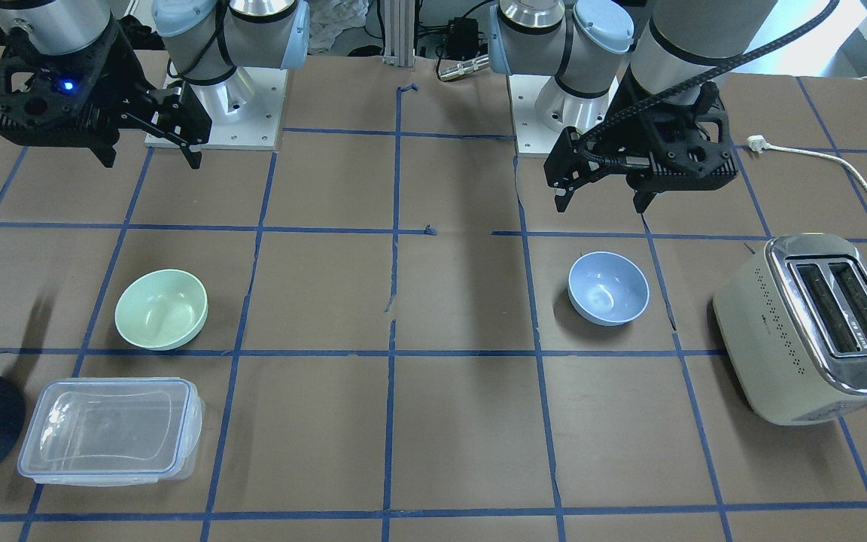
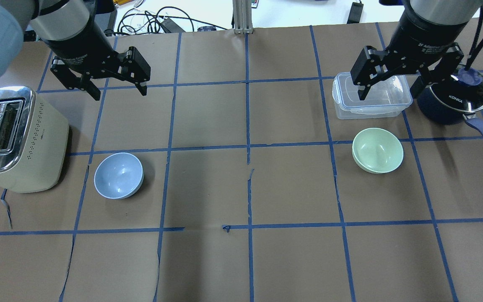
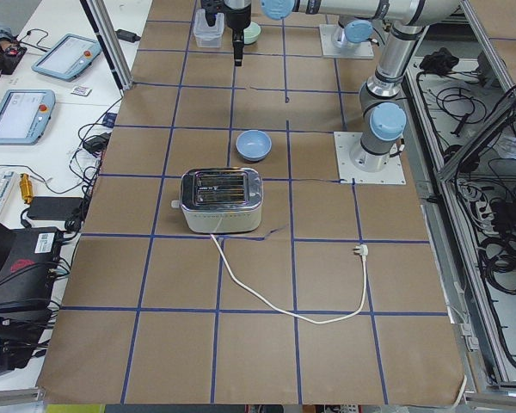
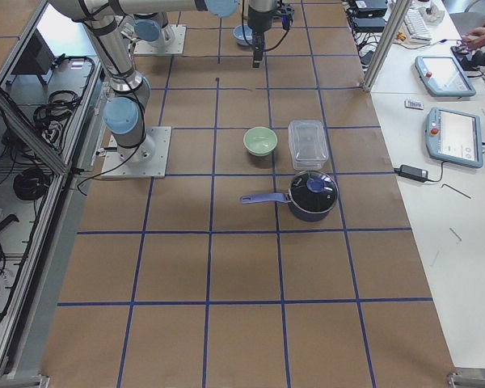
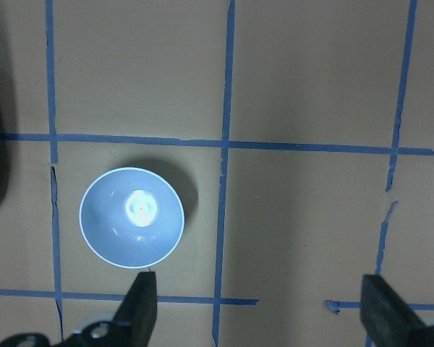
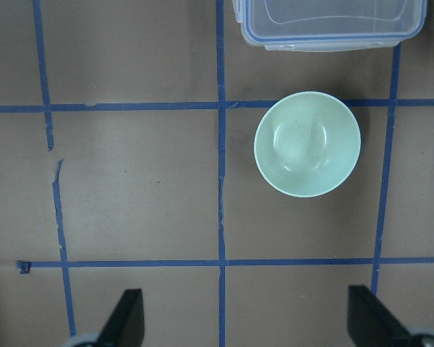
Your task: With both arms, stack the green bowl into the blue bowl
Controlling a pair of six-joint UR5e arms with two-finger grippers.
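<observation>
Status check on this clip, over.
Left gripper and right gripper open, empty, raised. Green bowl, blue bowl apart, untouched. Clear box beside green bowl, not touching.

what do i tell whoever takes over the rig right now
Left gripper: open, empty, raised above the table, beyond the blue bowl.
Right gripper: open, empty, raised nearer the robot than the container.
Blue bowl: upright and empty on the robot's left side, beside the toaster.
Green bowl: upright and empty on the robot's right side, just nearer the robot than the container.
Done: nothing; neither bowl is gripped.
Left: grasp the green bowl, bring it across, and set it into the blue bowl.
</observation>
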